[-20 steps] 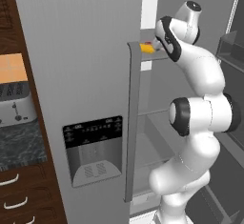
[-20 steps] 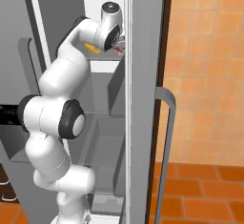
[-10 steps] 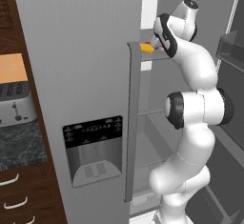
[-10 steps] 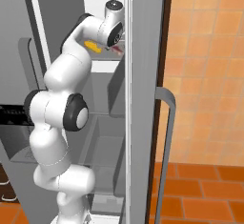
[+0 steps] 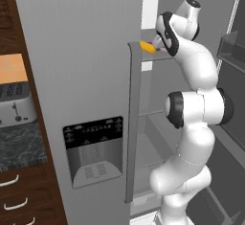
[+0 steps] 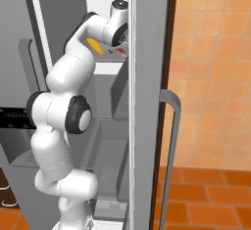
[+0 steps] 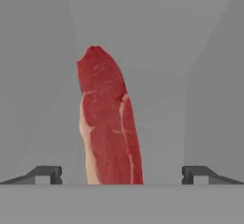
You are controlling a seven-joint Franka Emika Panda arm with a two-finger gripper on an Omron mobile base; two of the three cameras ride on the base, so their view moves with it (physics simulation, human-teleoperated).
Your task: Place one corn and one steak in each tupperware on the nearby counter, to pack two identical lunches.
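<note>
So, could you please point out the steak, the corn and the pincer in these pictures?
steak [image 7: 108, 123]: hand view, middle of the red strip.
corn [image 5: 147, 47]: left base view, middle of the yellow cob on the fridge shelf.
pincer [image 7: 121, 174]: hand view, midway between the two open dark fingertips.

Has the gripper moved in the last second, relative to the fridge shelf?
Yes. In the right base view the hand has pushed further right along the shelf, past the corn, toward the steak. The gripper is open.
</note>
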